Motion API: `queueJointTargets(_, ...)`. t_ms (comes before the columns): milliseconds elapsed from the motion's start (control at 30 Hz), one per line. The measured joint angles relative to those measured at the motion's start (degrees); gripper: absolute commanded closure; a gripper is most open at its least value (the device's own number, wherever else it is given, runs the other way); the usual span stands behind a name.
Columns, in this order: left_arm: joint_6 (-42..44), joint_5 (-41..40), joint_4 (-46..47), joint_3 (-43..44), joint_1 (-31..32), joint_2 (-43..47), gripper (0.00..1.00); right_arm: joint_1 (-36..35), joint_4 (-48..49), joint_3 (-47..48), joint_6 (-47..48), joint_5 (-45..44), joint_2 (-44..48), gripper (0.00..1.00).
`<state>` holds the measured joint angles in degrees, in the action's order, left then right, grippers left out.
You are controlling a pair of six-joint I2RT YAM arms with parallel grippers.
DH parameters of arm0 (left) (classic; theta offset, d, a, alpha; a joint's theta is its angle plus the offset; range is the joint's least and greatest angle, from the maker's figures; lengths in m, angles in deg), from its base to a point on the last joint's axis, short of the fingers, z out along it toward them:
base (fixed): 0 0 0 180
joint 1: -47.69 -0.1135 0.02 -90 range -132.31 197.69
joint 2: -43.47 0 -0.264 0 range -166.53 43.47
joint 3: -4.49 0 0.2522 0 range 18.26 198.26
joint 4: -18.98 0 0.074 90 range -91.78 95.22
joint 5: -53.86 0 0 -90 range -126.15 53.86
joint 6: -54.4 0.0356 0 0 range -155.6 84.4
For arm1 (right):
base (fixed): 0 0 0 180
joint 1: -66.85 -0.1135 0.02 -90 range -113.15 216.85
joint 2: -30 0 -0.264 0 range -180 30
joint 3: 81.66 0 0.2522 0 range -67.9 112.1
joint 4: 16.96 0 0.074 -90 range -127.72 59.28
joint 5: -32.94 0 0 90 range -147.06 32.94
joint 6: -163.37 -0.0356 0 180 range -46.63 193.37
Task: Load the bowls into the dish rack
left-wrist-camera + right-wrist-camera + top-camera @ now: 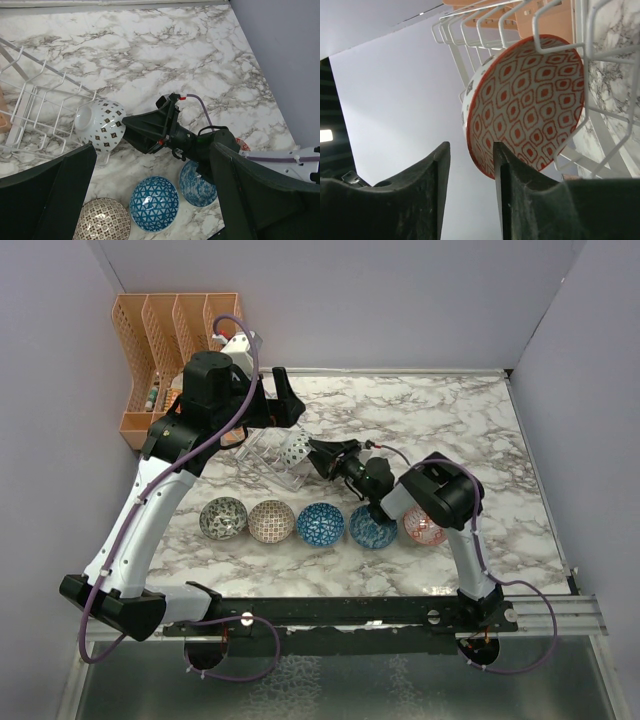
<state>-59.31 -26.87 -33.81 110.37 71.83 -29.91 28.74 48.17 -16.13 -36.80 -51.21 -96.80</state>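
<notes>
A red-pink patterned bowl [525,100] stands on edge in the clear wire dish rack [600,75]; from above and from the left wrist it shows its white spotted outside [295,450] [102,125]. My right gripper [318,455] [470,165] is open at its lower rim, with a gap beside the left finger. The rack [258,455] [40,100] holds no other bowl. My left gripper [287,400] [155,200] is open and empty, high above the table. Grey-black [223,518], beige [271,521], blue [320,523] [154,202], blue [373,527] [197,182] and red [424,528] bowls sit in a row.
An orange perforated organiser [170,340] stands at the back left corner, behind the rack. Grey walls close the left, back and right sides. The right arm [440,495] reaches over the red and second blue bowls. Marble table [450,420] lies bare at the back right.
</notes>
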Motion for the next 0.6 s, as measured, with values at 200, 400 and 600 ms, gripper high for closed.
queueJointTargets(200, 0.0, 0.13, 0.0, -0.07, 0.0, 0.02, 0.01, -0.04, -2.54, -2.78, -0.63, 0.0, 2.21, 0.54)
queueJointTargets(400, 0.0, 0.13, 0.0, -0.07, 0.0, 0.04, 0.01, -0.04, -11.15, -4.9, 0.59, -0.04, 9.84, 0.44)
queueJointTargets(600, 0.0, 0.11, 0.0, -0.07, 0.0, 0.11, 0.01, -0.04, -22.88, -4.96, 3.8, -0.02, 17.86, 0.4)
